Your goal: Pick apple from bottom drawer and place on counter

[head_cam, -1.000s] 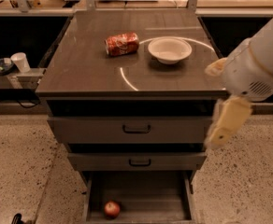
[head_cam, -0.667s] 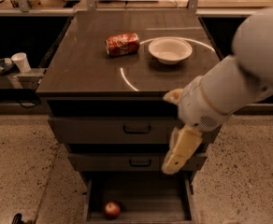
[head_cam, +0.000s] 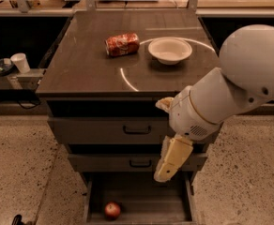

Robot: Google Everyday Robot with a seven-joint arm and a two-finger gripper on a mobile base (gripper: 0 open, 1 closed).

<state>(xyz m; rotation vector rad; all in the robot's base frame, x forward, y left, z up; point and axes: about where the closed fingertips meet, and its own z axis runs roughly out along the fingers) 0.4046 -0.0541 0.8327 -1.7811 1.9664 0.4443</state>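
The small red apple [head_cam: 112,210] lies on the dark floor of the open bottom drawer [head_cam: 146,201], near its front left corner. The gripper [head_cam: 167,168] hangs from the white arm in front of the middle drawer, pointing down over the bottom drawer, to the right of the apple and above it. It holds nothing. The counter [head_cam: 85,64] is the wide dark glossy cabinet top above the drawers.
A crushed red soda can [head_cam: 122,44] and a white bowl [head_cam: 170,50] sit on the counter's far half. Two wider drawers with black handles [head_cam: 137,130] are shut. A white cup [head_cam: 20,63] stands on a side ledge at left. Speckled floor surrounds the cabinet.
The arm has swung from the right side leftward and down, bringing the gripper from beside the top drawer to in front of the middle drawer, above the open bottom drawer.
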